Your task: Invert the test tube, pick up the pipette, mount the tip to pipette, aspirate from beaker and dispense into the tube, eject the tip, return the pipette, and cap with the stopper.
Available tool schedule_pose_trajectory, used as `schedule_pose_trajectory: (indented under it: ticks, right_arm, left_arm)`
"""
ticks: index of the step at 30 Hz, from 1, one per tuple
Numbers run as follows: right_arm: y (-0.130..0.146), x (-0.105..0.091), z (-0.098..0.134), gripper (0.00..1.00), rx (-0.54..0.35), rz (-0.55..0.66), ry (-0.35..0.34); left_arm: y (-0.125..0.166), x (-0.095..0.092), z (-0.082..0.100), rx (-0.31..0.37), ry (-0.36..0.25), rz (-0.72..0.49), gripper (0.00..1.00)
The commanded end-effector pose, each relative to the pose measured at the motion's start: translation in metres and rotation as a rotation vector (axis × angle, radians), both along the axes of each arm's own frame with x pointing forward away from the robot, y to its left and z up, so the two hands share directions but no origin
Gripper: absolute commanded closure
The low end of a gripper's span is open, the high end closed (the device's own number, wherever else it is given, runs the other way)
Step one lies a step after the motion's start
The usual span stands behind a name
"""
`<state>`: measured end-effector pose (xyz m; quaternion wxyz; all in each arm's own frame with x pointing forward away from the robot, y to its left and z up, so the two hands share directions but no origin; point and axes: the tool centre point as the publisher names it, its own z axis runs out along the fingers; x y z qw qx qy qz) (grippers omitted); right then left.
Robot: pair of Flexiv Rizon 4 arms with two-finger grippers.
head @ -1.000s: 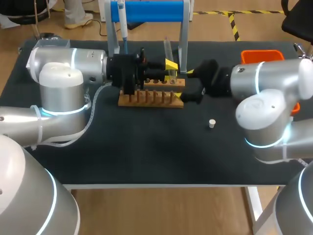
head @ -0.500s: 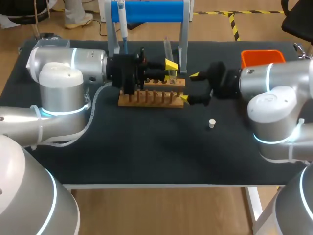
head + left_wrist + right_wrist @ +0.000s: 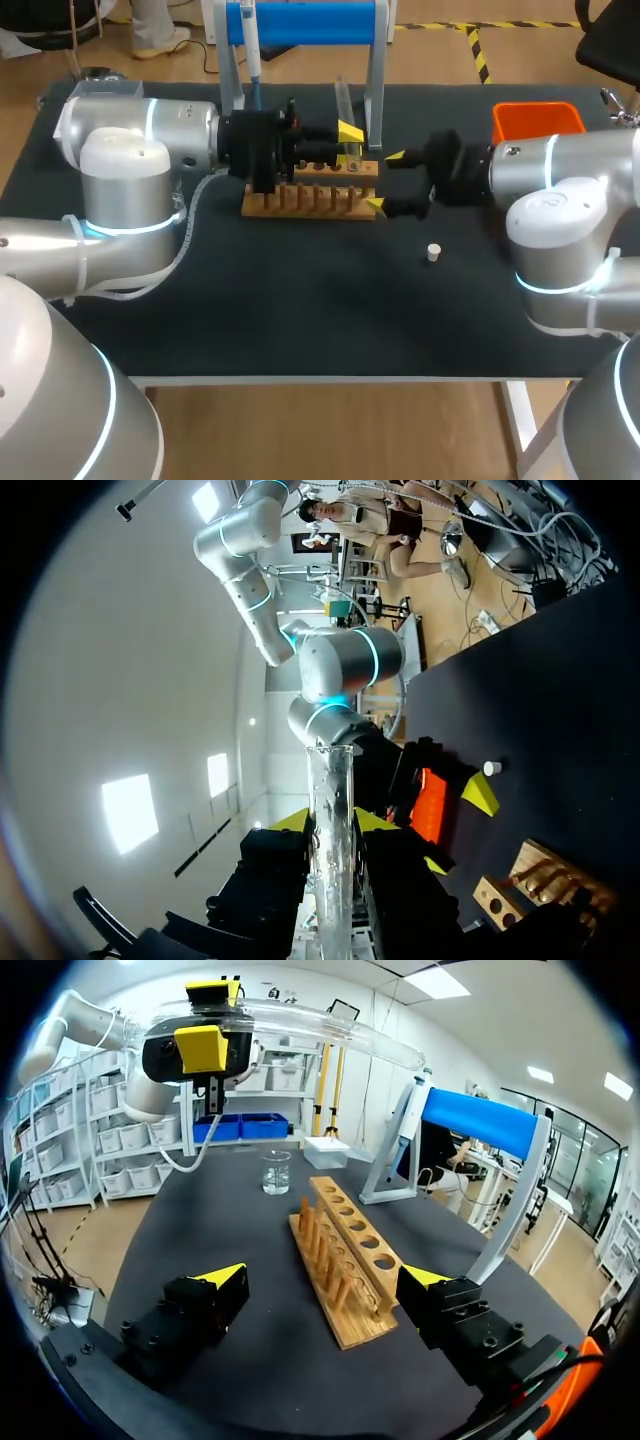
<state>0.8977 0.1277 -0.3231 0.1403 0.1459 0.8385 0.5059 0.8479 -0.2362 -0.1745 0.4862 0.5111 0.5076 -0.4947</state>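
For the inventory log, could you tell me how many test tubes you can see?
1: a tube held in the left claw above the rack. The rack's holes look empty.

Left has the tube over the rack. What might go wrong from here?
The left gripper holds the glass test tube with much of its length overhanging, so it may tilt, slip, or clip the rack when lowered. The open right gripper sits close to the rack's end and might nudge it. The loose stopper lies near the right arm, easy to knock.
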Motion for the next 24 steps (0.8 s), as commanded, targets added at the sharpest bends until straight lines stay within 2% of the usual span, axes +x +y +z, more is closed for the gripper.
schedule_pose_trajectory:
  ticks: [1, 24]
  right_arm:
    - [-0.0003, -0.0001, -0.0003, 0.00, 0.004, 0.004, 0.002]
    - [0.0009, -0.0009, -0.0004, 0.00, -0.007, 0.002, 0.000]
  left_arm:
    - [-0.0006, 0.0003, -0.0004, -0.001, -0.002, 0.001, 1.00]
    - [-0.0006, 0.0003, -0.0004, -0.001, -0.002, 0.001, 1.00]
